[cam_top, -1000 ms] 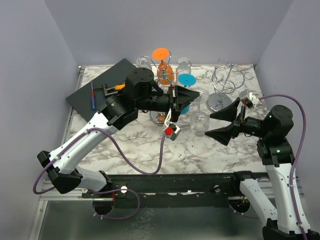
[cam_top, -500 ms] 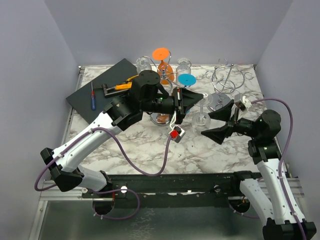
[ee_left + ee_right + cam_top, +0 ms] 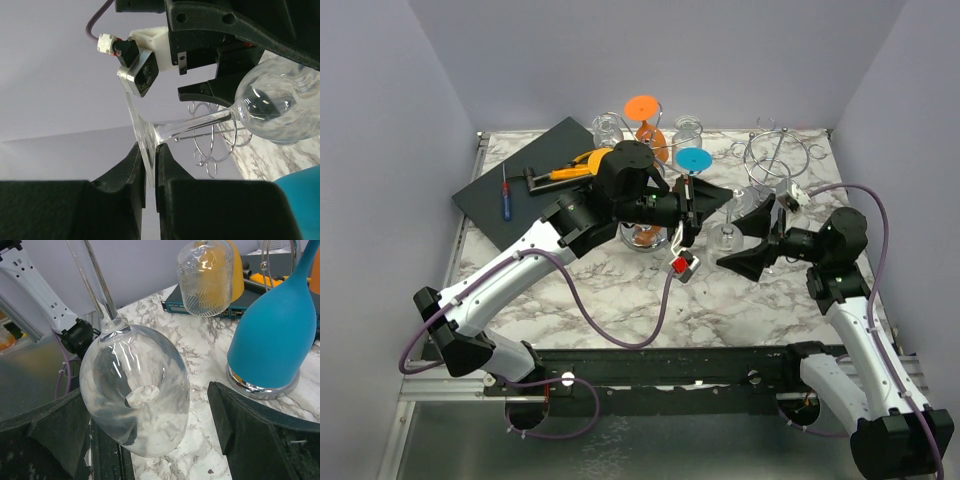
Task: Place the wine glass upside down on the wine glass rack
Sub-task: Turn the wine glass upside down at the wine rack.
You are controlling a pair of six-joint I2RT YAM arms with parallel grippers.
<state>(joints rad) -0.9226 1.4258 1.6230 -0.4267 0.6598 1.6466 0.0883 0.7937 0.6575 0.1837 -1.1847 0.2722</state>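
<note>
Marble table (image 3: 770, 300): clear wine glass (image 3: 135, 395) held upside down, foot pinched by left gripper (image 3: 149, 156); right gripper (image 3: 752, 240) gapes around its bowl.

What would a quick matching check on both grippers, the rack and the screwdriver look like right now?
Things:
1. left gripper
2. right gripper
3. wine glass rack
4. screwdriver

States:
A. lying on the dark mat
B. open, one finger on each side of the wine glass bowl
C. shut on the foot of the wine glass
D. standing at the far right of the table

Pairs: 1-C, 2-B, 3-D, 4-A
</note>
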